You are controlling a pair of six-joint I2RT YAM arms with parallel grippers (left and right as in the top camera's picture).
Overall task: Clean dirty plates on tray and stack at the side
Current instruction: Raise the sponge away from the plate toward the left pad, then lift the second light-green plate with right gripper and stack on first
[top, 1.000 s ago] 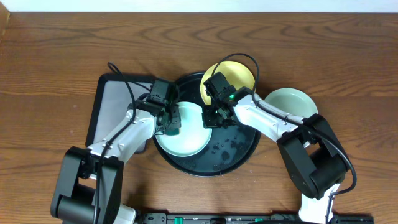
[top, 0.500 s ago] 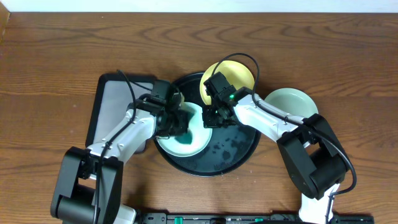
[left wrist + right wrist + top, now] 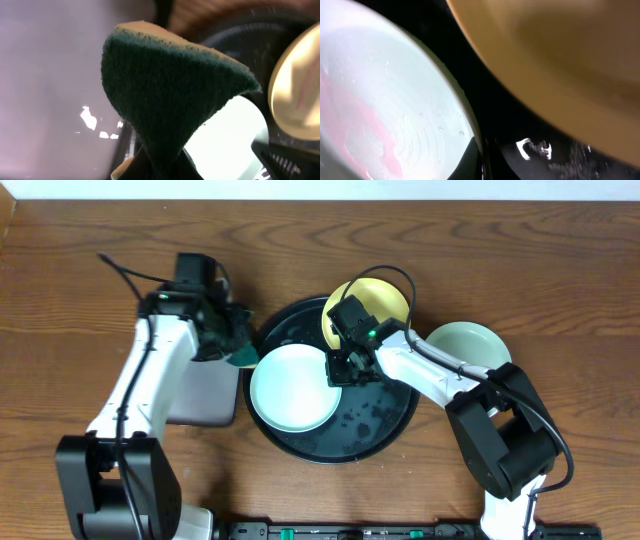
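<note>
- Clamps green sponge [image 3: 170, 100] in left gripper [image 3: 224, 337], just beside tray [image 3: 372, 432].
- Rests right gripper [image 3: 341, 370] at mint plate [image 3: 290, 390] rim on tray; grip not discernible.
- Finds yellow plate [image 3: 386, 297] on tray's far rim, second mint plate [image 3: 466, 344] outside, right.

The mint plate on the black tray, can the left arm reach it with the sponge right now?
Probably yes. The left gripper, shut on the sponge, hangs beside the tray at its left rim, and the mint plate lies uncovered. The right gripper sits only at its right edge.
</note>
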